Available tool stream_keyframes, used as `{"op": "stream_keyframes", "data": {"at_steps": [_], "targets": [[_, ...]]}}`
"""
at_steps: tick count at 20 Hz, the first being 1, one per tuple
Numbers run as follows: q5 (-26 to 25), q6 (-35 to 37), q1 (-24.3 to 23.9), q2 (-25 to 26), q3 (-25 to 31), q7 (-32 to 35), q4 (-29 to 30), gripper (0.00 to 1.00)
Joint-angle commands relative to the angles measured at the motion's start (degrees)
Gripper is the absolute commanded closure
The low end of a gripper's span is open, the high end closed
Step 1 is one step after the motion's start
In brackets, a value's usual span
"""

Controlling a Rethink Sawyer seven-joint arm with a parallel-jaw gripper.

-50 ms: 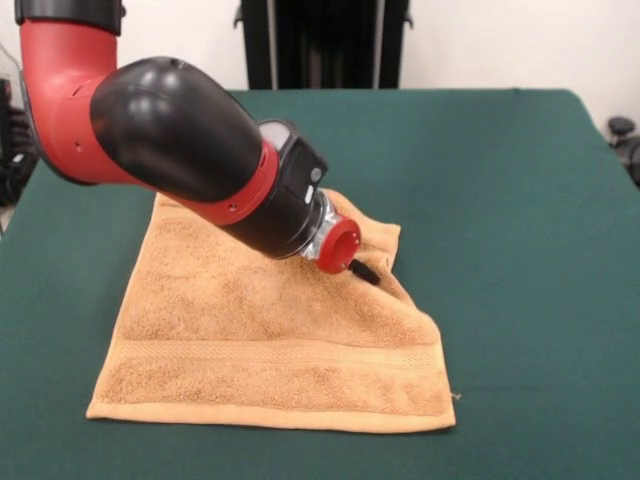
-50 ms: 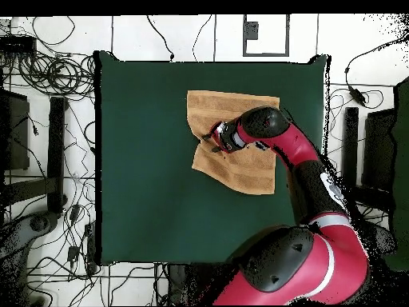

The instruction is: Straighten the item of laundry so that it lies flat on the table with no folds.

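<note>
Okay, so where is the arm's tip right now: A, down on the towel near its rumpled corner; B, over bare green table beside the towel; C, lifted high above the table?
A: in the front view the pincer is down at the towel, by its rumpled far right corner.

The arm (image 1: 180, 140) leaned low over the towel (image 1: 270, 330), gripper (image 1: 365, 270) pressing a rumpled corner on the desk (image 1: 520, 250).

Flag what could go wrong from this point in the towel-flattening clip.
1. The gripper presses the towel by a bunched, folded-in corner; dragging from there may deepen the fold rather than open it.
2. The whole towel could slide across the table without flattening.
3. The arm hides part of the towel, perhaps masking folds.
</note>
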Motion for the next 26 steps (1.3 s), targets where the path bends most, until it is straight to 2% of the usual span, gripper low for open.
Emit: {"op": "stream_keyframes", "data": {"at_steps": [1, 6, 8, 13, 22, 26], "targets": [[1.8, -4.7, 3.0, 7.3, 4.4, 3.3, 9.0, 0.0], [2.7, -7.0, 3.9, 7.3, 4.2, 5.5, 10.6, 0.0], [1.4, -6.5, 5.9, 6.8, 2.4, 6.8, 9.3, 0.0], [-1.5, -0.4, 10.6, 6.4, -2.8, 9.3, 4.6, 0.0], [-0.9, 0.2, 13.5, 6.1, -6.9, 9.6, 4.1, 0.0], [-2.2, -0.1, 14.3, 5.2, -9.5, 8.9, 4.5, 0.0]]}}
